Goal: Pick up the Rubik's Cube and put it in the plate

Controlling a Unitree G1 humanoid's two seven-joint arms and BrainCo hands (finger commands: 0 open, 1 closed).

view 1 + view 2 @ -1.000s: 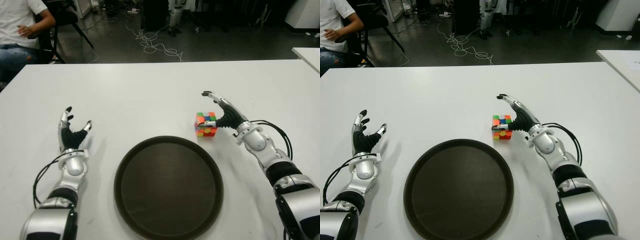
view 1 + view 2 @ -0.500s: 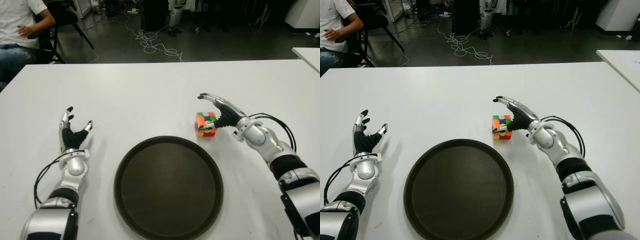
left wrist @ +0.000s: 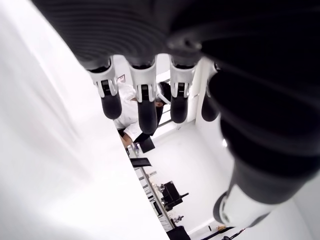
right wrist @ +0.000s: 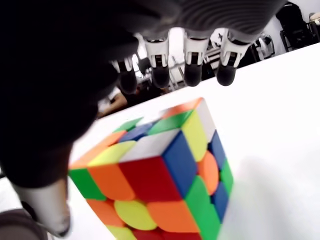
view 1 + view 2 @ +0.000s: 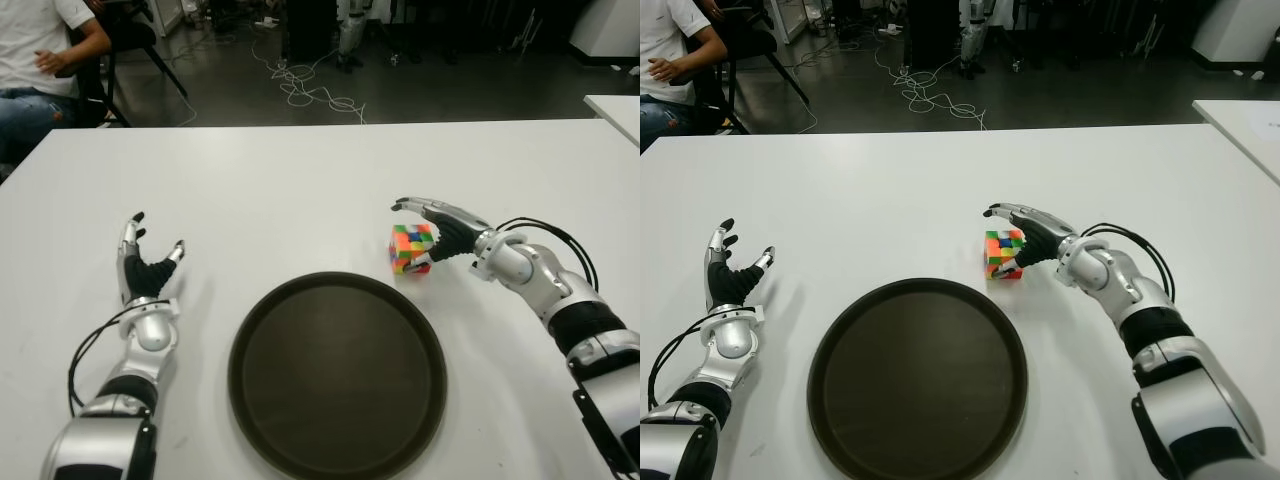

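White and smooth, the worktop [image 5: 300,180] fills the left eye view; at right of centre we see the Rubik's Cube [image 5: 412,249] standing on it, just beyond the round dark plate [image 5: 337,375] in the lower middle. Our right robot hand [image 5: 437,228] arches over the cube, fingers spread, not yet closed. Our left robot hand [image 5: 145,268] shows at lower left, fingers apart, holding nothing. Only the right wrist view shows the cube's glossy stickers [image 4: 165,175] and a corner turned toward the camera, with fingertips [image 4: 193,74] clear beyond it.
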